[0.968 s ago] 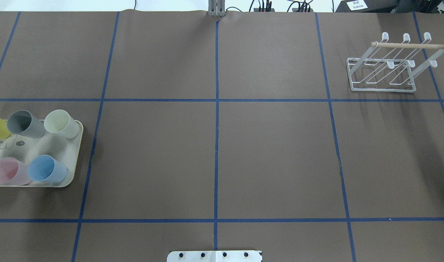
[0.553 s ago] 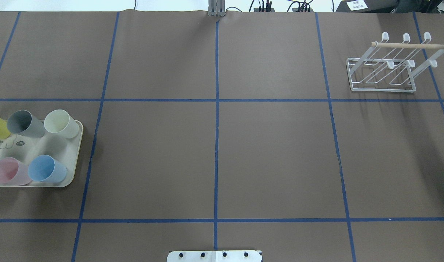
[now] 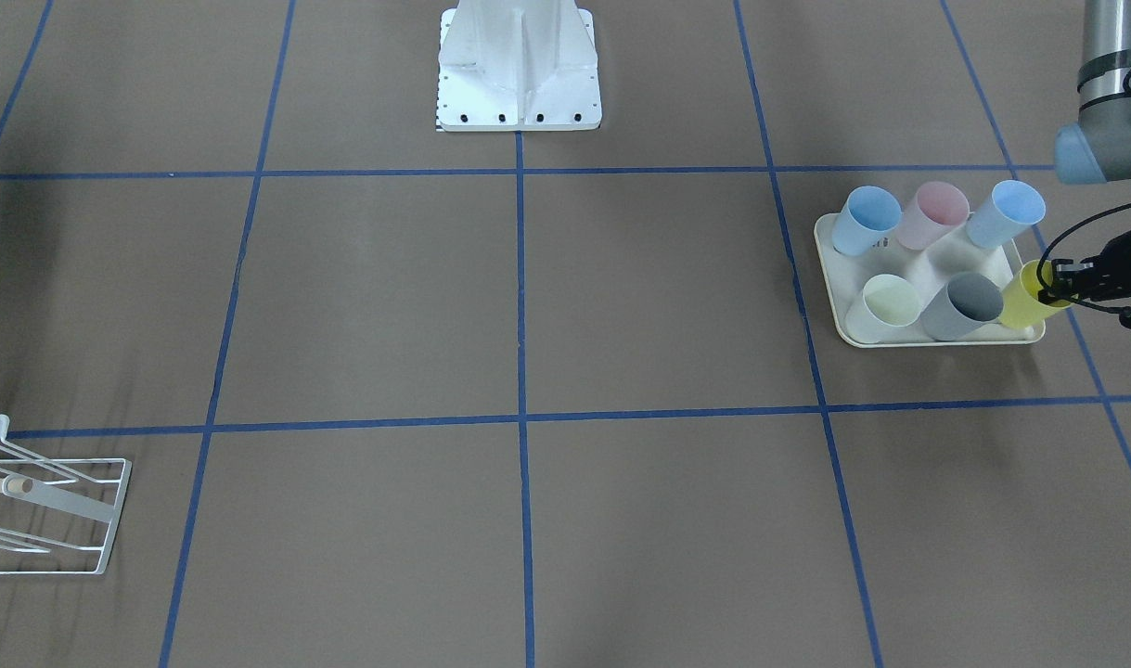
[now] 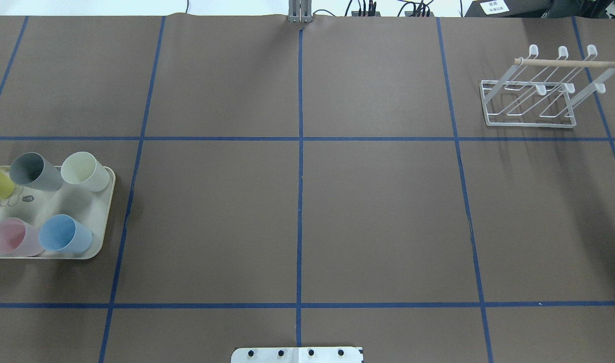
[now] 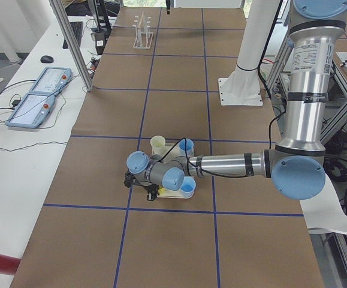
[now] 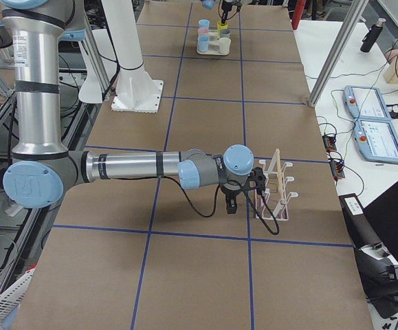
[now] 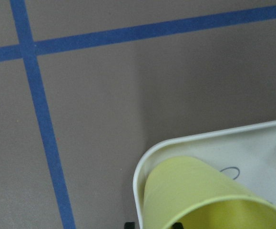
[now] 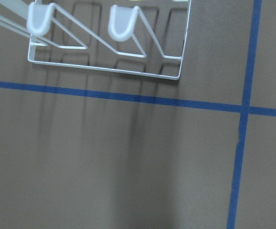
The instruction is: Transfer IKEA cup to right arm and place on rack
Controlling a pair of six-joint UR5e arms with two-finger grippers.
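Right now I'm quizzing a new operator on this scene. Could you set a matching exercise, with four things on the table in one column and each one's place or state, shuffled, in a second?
Things:
1. yellow cup
2. grey cup
3. pink cup
4. rack

Places or states:
a. between two blue cups
b. bare, no cup on it
c. at the tray corner, the left gripper closing on its rim
d. between the yellow cup and the cream cup

Pairs: 1-c, 2-d, 3-a, 4-b.
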